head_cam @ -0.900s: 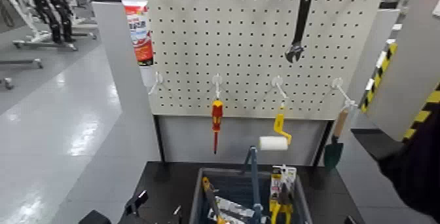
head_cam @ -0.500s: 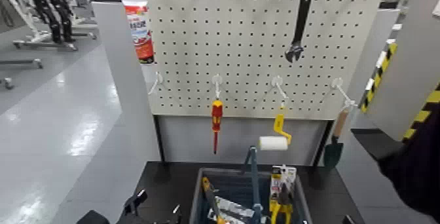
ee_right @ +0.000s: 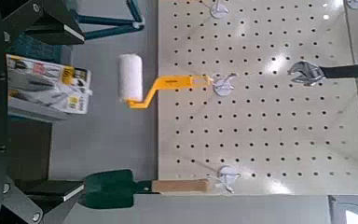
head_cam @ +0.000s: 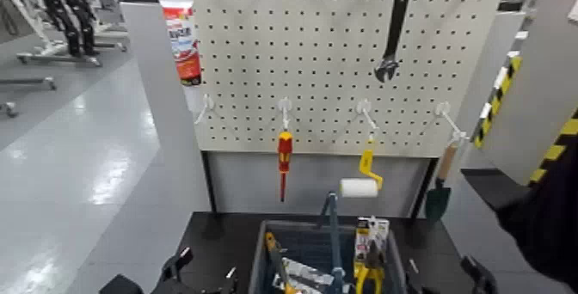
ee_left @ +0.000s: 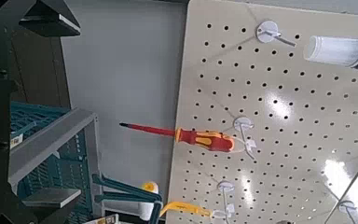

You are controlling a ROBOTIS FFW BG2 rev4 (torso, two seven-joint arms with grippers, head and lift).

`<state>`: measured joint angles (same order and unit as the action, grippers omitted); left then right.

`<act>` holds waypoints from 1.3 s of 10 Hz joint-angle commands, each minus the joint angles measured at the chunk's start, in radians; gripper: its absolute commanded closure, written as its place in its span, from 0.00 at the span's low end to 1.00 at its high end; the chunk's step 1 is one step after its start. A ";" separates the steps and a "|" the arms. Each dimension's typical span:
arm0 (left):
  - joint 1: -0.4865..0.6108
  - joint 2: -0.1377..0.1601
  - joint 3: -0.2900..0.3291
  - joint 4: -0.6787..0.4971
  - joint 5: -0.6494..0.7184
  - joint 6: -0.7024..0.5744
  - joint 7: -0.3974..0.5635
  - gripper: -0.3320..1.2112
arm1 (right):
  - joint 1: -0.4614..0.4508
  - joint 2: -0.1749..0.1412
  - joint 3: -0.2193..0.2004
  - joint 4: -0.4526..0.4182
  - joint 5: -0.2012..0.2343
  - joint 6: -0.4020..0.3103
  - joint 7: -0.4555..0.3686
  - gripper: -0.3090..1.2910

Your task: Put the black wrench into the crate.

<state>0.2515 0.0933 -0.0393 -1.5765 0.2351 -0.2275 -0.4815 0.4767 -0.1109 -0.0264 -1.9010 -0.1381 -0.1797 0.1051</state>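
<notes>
The black wrench (head_cam: 394,35) hangs jaw-down from a hook at the top right of the white pegboard (head_cam: 327,74). It also shows at the edge of the right wrist view (ee_right: 336,71). The grey-blue crate (head_cam: 262,267) stands on the dark table below the board, with its upright handle (head_cam: 334,229) in the middle. My left gripper (head_cam: 176,266) is open and empty, low beside the crate (ee_left: 51,149). My right gripper (head_cam: 477,274) is open and empty, low on the crate's other side, far below the wrench.
A red-and-yellow screwdriver (head_cam: 284,156), a yellow-handled paint roller (head_cam: 361,181) and a green trowel (head_cam: 439,196) hang on the lower hooks. A tube (head_cam: 182,39) hangs at the board's upper left. Yellow-handled pliers (head_cam: 370,273) and boxed items lie in the crate.
My right gripper has risen into the head view at the bottom right. My left gripper has shifted slightly. The wrench has not moved.
</notes>
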 commanded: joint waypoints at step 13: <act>-0.032 0.017 -0.031 0.015 0.009 0.022 -0.003 0.28 | -0.668 -0.102 -0.156 0.040 -0.147 0.453 0.447 0.29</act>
<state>0.2202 0.1092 -0.0703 -1.5620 0.2438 -0.2057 -0.4847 -0.1698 -0.2105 -0.1893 -1.8762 -0.2788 0.2726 0.5556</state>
